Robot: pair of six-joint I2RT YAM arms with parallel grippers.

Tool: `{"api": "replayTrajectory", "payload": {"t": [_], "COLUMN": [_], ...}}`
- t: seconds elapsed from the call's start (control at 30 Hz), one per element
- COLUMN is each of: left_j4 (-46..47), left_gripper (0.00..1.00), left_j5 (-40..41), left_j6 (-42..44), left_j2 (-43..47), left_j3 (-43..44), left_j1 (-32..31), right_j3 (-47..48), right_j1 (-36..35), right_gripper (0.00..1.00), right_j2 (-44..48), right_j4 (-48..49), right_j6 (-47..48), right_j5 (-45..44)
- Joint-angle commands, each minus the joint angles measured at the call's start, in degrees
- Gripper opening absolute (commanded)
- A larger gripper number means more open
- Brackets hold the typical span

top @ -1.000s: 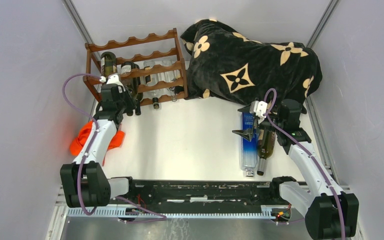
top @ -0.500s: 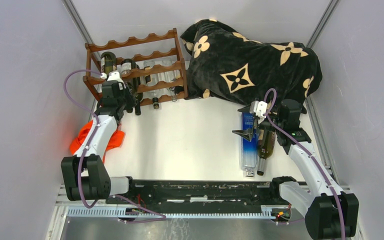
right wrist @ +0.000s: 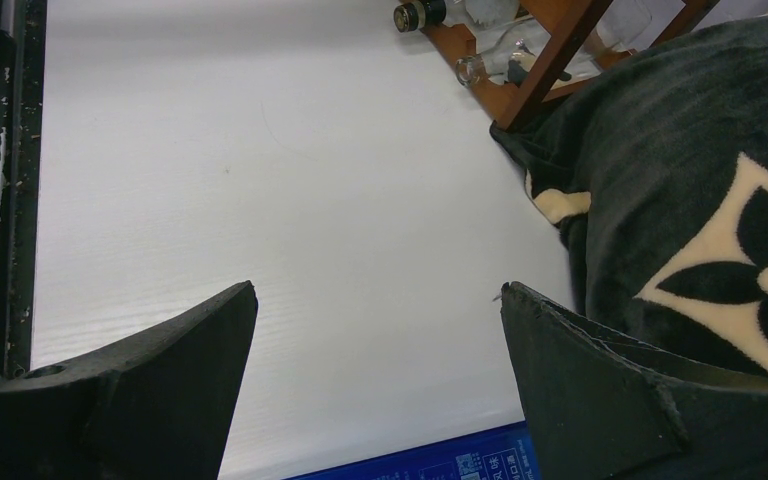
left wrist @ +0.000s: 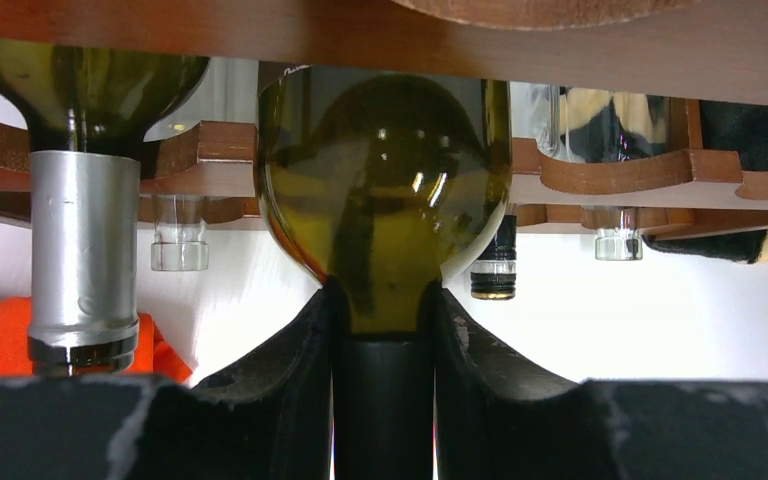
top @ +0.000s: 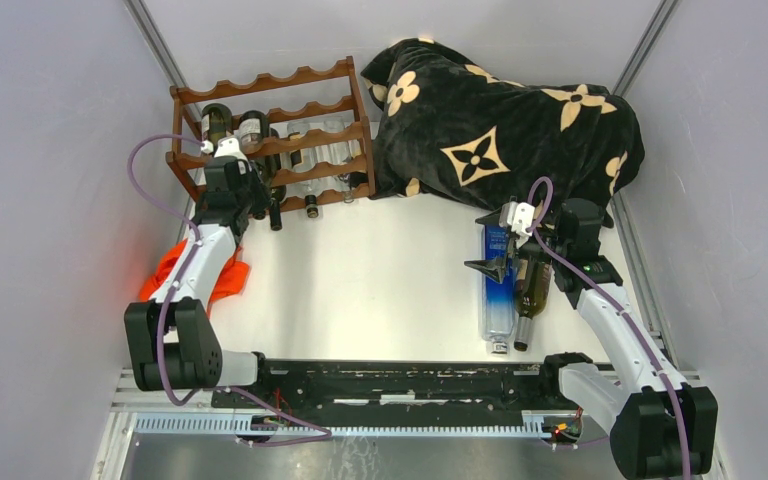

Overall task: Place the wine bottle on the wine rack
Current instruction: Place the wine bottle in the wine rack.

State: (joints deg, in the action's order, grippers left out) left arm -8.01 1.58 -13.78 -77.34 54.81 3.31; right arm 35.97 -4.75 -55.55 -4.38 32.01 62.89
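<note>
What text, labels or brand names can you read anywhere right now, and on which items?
No text reads clearly.
Blue label on the clear bottle, right wrist view: white characters, cut off and too small to read.
Labels on the bottles in the wine rack: blurred.
Blanket: flower motifs only, no letters.

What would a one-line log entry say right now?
left jaws: shut on green bottle neck | green bottle: body in rack | right jaws: open over blue-labelled bottle

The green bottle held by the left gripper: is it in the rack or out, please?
In: the green bottle lies between rails of the wine rack, neck clamped in the left gripper.
</note>
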Motion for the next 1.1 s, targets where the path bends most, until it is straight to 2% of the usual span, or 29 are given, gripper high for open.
{"api": "replayTrajectory", "payload": {"t": [0.0,1.07], "left_j4": [10.9,15.6], "left_gripper": [0.02,0.02], "left_j5": [3.1,4.1], "left_j6": [2.0,2.1], "left_j2": [0.3,-5.5], "left_j3": [4.3,7.7], "left_j1": [0.8,0.7], "right_j3": [0.4,0.6], "right_j1": [0.2,0.2], "right_gripper": [0.98,0.98], "right_j2": [1.1,1.0], "right_j4": [0.8,0.3], "right_j6": [0.6,1.2], "right_j5": [0.3,0.3]}}
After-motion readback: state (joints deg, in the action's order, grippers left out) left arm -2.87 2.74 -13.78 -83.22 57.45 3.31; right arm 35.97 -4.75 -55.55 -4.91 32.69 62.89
